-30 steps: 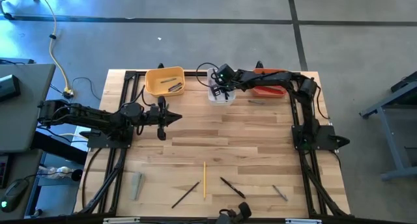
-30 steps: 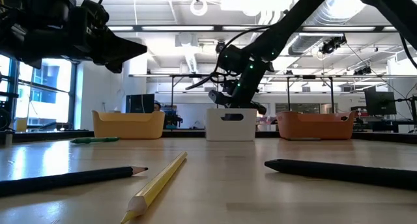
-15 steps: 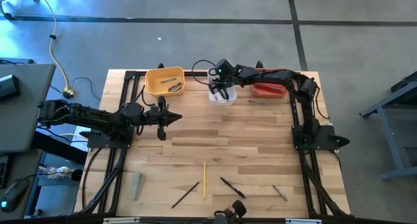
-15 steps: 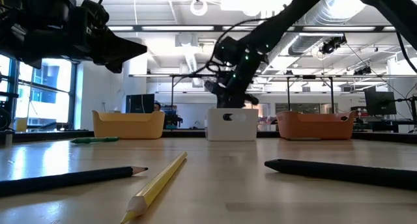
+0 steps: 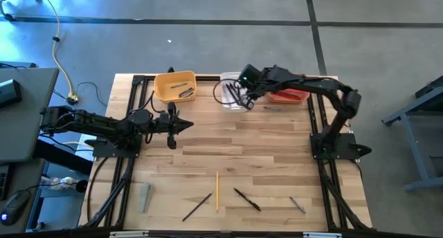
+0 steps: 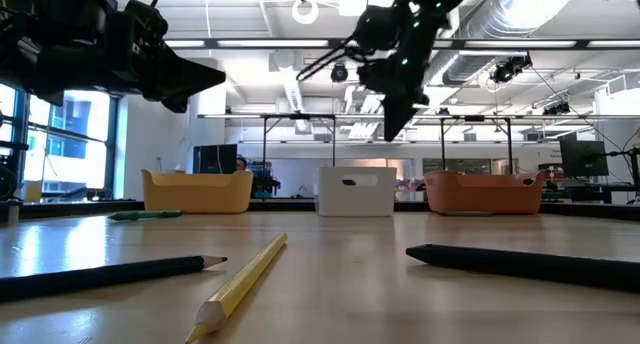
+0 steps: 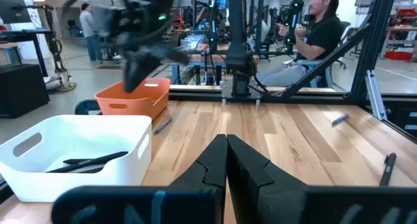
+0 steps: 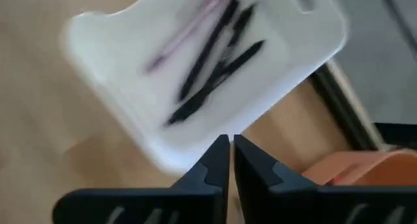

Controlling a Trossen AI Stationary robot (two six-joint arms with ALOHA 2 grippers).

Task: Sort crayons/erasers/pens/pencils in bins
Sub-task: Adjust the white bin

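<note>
Above the white bin [image 5: 232, 99], the right tool [image 5: 249, 103] points down, fingers together and empty.

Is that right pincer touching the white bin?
Apart. The low view shows the right pincer hanging well above the white bin, with open air between them.
</note>
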